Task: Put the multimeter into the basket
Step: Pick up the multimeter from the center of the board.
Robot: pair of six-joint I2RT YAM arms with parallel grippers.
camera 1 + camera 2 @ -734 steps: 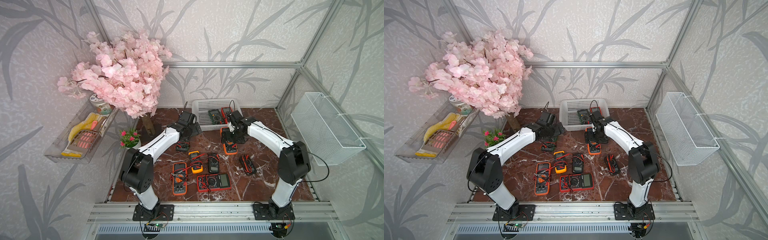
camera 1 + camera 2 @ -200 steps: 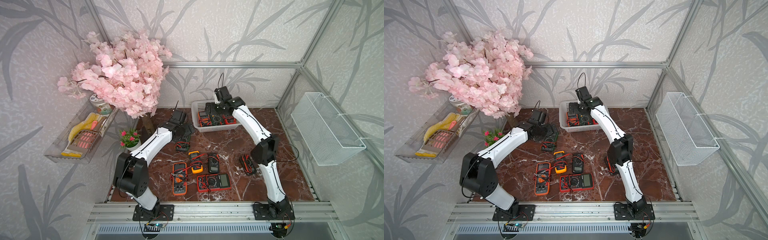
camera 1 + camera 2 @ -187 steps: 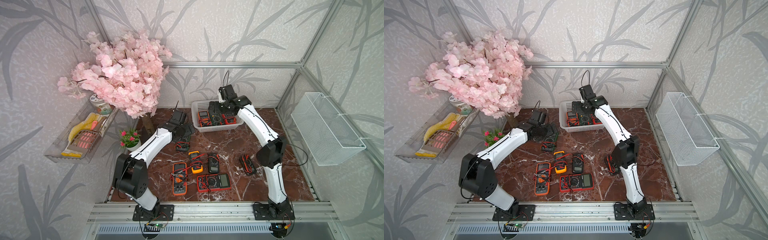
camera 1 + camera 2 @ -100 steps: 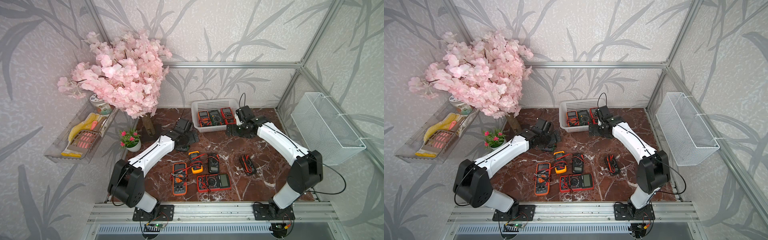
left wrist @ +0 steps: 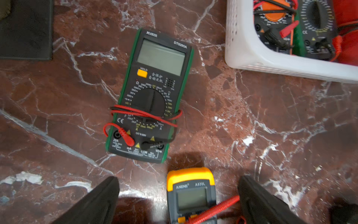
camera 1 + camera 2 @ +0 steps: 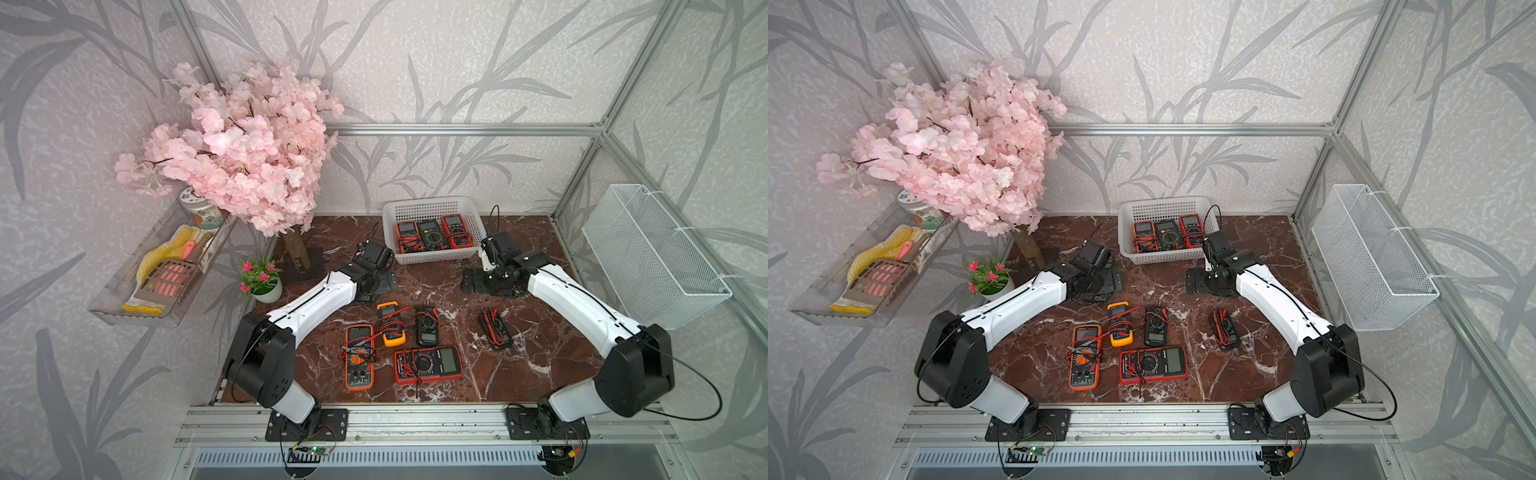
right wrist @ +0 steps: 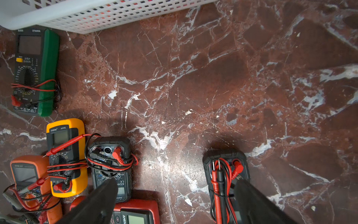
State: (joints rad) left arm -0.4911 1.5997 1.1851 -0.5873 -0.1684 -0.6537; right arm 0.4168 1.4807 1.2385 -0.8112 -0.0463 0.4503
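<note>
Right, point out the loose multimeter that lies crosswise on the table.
The red multimeter nearest the front edge; its length runs side to side, the others run front to back.

Three multimeters [image 6: 432, 236] lie side by side in the basket [image 6: 430, 204] at the table [image 6: 540, 353] rear; loose meters [image 6: 428, 365] lie before it, nearer the front.

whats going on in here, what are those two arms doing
Two robot arms are loading the white basket: three multimeters already lie in it, and six more lie on the marble table. The left pincer hangs open above the table near the green multimeter. The right pincer is open and empty, just in front of the basket. Nothing is held right now.
</note>
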